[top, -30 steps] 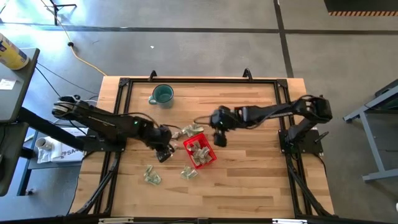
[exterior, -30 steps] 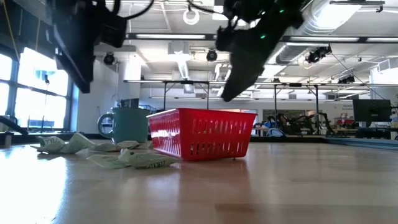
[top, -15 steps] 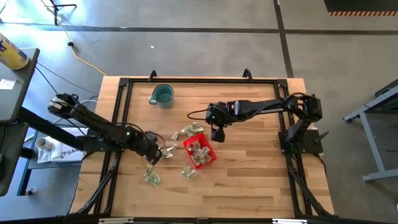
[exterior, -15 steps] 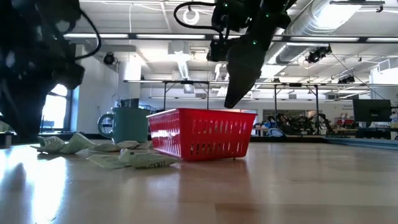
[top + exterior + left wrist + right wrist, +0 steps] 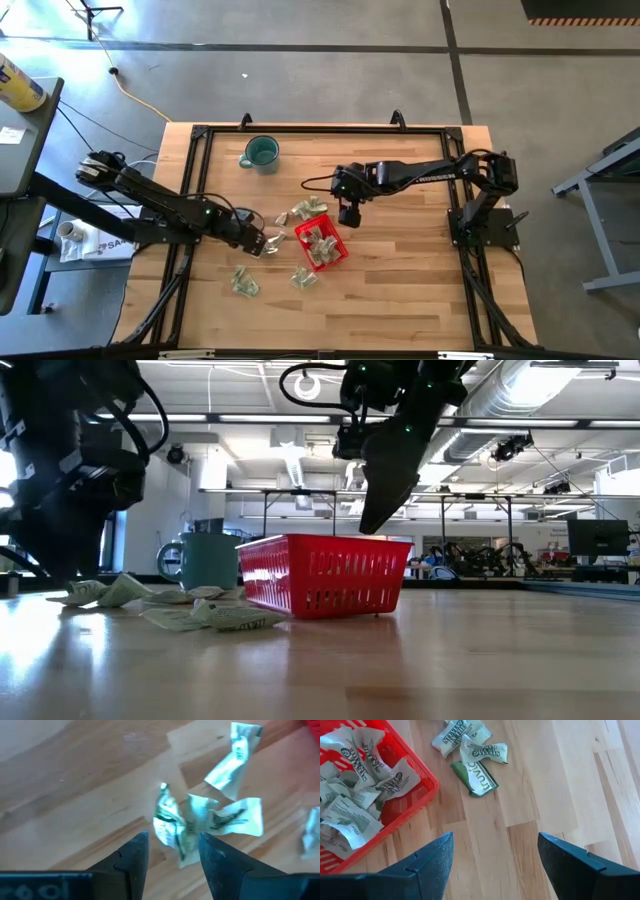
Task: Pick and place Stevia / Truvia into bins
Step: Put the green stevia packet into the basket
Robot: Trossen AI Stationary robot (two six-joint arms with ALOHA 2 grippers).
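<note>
The left gripper [image 5: 172, 852] is low beside the square red plastic bin [image 5: 338, 258], its fingers half apart around a crumpled pale green paper sachet [image 5: 172, 822]. Overlapping sachets may lift together. The right gripper [image 5: 492, 865] hangs wide open near the bin.

1. Your left arm reaches from the table's left edge toward its middle; the left gripper [image 5: 262, 243] hangs low, fingers [image 5: 131, 857] parted.
2. Your right arm stretches leftward from the right edge; the right gripper [image 5: 349, 215] points down, fingers [image 5: 437, 857] spread wide.
</note>
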